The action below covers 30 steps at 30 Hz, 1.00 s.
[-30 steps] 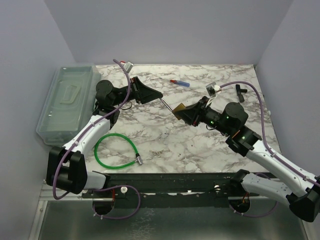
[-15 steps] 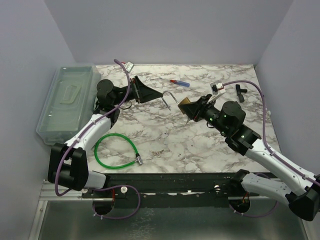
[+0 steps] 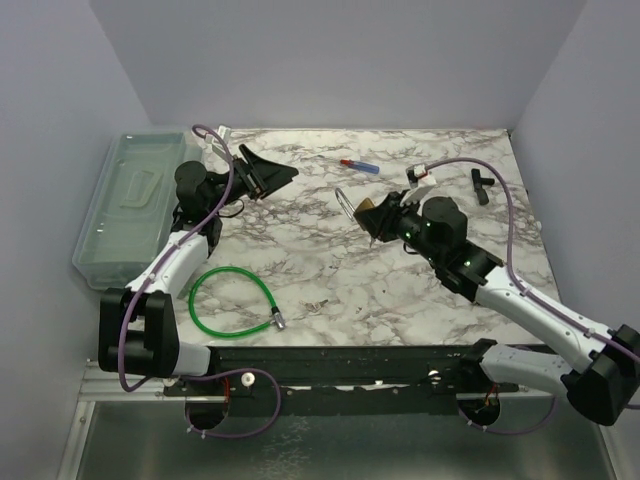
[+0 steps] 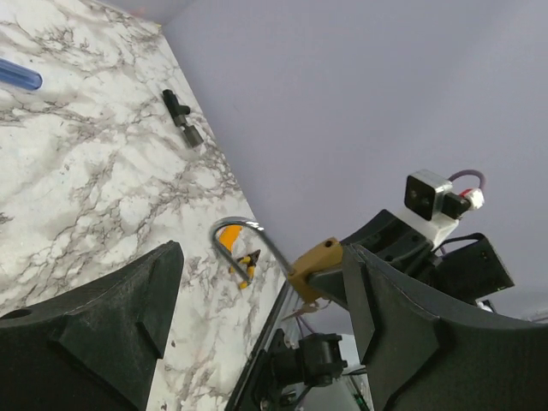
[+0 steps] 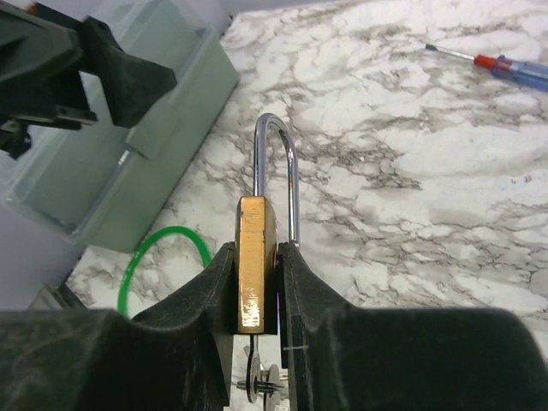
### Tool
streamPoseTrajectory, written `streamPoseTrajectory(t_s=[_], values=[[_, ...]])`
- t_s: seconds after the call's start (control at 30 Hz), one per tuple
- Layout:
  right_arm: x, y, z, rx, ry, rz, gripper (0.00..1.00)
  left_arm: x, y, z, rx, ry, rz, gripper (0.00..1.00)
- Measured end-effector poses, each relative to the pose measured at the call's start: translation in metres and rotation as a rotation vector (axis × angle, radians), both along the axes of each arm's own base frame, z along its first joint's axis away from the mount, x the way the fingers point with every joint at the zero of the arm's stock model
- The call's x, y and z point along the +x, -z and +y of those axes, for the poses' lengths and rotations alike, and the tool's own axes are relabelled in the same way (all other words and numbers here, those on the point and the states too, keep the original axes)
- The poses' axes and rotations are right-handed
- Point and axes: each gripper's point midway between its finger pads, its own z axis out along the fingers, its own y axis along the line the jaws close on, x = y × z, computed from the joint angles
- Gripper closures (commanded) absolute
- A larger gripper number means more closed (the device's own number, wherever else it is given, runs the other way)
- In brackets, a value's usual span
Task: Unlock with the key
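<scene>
The clear lidded plastic bin [image 3: 135, 205] stood at the left edge of the marbled white tabletop [image 3: 330, 270], its contents impossible to make out through the lid. The middle of the table lay open between the arms, with a green cable loop [image 3: 232, 301] near the front left and a blue-and-red screwdriver [image 3: 360, 166] near the back. The right gripper [image 5: 257, 295] pinched the small brass padlock [image 5: 256, 261], its steel shackle [image 5: 276, 175] raised above the body, and the tiny silvery key [image 5: 255, 377] hung below it; the left gripper [image 4: 257, 317], jaws spread wide, held nothing.
</scene>
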Motion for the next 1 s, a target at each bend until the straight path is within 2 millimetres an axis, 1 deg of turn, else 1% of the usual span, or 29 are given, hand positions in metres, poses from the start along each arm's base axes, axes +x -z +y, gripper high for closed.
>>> streamPoseTrajectory(t_s=[0.17, 0.33, 0.43, 0.5, 0.67, 0.77, 0.87, 1.0], values=[[0.014, 0.053, 0.015, -0.079, -0.006, 0.108, 1.00, 0.007, 0.011, 0.004, 0.024, -0.046, 0.040, 0.20], [0.024, 0.106, 0.041, -0.104, -0.067, 0.227, 1.00, 0.013, 0.024, 0.010, 0.064, -0.108, 0.085, 0.22], [0.030, 0.132, 0.060, -0.099, -0.107, 0.298, 1.00, 0.020, 0.033, 0.015, 0.102, -0.158, 0.118, 0.22], [0.036, 0.141, 0.074, -0.080, -0.129, 0.330, 1.00, 0.024, 0.036, 0.019, 0.124, -0.191, 0.126, 0.22], [0.057, 0.151, 0.107, 0.006, -0.181, 0.362, 1.00, 0.025, 0.043, 0.027, 0.170, -0.243, 0.152, 0.23], [0.070, 0.157, 0.119, 0.066, -0.212, 0.385, 1.00, 0.026, 0.046, 0.029, 0.185, -0.256, 0.159, 0.23], [0.083, 0.168, 0.121, 0.115, -0.228, 0.399, 1.00, 0.026, 0.046, 0.030, 0.193, -0.264, 0.165, 0.24], [0.100, 0.186, 0.112, 0.150, -0.215, 0.419, 1.00, 0.026, 0.049, 0.031, 0.202, -0.269, 0.177, 0.24]])
